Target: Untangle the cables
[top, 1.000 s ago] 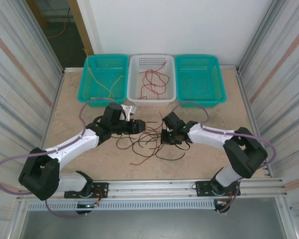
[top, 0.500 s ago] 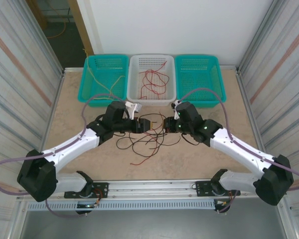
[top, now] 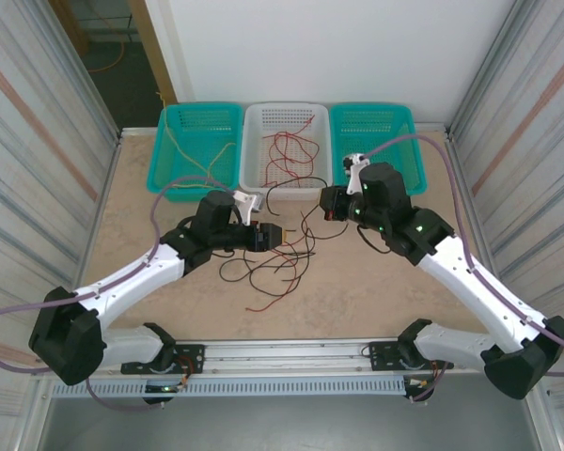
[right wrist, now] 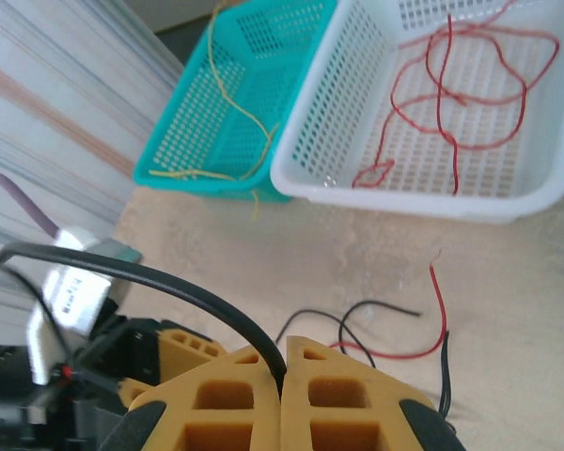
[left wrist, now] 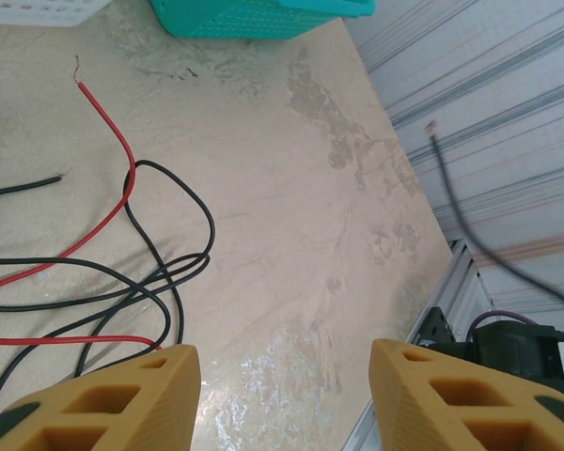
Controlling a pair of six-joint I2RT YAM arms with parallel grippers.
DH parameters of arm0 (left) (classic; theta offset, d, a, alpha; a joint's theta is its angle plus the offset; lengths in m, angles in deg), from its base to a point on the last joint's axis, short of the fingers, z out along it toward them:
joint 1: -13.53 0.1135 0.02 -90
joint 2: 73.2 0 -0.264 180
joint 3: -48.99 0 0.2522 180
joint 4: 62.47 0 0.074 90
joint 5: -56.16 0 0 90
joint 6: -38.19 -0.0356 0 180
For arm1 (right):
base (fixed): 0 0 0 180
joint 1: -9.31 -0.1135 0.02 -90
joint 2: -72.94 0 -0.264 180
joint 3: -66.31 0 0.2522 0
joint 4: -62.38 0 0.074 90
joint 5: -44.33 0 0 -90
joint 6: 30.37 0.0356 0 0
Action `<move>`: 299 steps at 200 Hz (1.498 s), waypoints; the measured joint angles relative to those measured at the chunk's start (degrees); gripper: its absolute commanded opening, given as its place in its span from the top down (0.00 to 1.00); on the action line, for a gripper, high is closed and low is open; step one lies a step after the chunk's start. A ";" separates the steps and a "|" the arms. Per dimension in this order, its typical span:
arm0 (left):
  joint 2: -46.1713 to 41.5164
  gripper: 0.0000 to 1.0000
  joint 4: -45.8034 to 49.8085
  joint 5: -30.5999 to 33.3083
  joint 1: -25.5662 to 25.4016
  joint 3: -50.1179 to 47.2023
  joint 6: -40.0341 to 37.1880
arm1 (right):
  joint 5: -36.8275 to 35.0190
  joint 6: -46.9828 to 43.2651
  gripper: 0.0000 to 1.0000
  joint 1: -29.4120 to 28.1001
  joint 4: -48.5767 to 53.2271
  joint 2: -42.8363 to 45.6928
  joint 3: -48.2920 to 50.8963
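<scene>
1. White basket (top: pixel 287 191) holds red cables (top: pixel 284 141); left teal basket (top: pixel 156 180), a yellow cable (right wrist: pixel 207 175).
2. Tangle (top: pixel 268 268) lies on table (top: pixel 404 301) between arms.
3. Right wrist view: right gripper (right wrist: pixel 282 352) pinches a black cable (right wrist: pixel 160 278). Left wrist view: left gripper (left wrist: pixel 282 376) spread.

I have three baskets in a row along the far edge of the table (top: pixel 141 244): left basket (top: pixel 162 164), middle basket (top: pixel 252 150), right basket (top: pixel 409 160). A lone cable (right wrist: pixel 207 175) lies in the left, a cable bundle (top: pixel 287 150) in the middle. The cable tangle (top: pixel 273 268) lies before the middle basket. My left gripper (top: pixel 282 235) sits at its far side; my right gripper (top: pixel 324 201), farther right, pinches one strand (right wrist: pixel 169 280).
</scene>
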 measured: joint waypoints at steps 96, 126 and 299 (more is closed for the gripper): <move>0.00 0.48 2.99 3.41 -2.25 0.42 -1.68 | -0.44 -4.83 1.00 13.86 4.00 -12.26 -21.73; 0.00 0.48 3.10 4.44 -2.54 0.42 -1.75 | 1.01 -5.14 1.00 20.41 3.96 -18.95 -25.14; -1.81 0.46 6.14 11.32 -2.97 0.42 -3.45 | 6.78 -2.12 0.41 32.02 4.42 -39.32 -30.93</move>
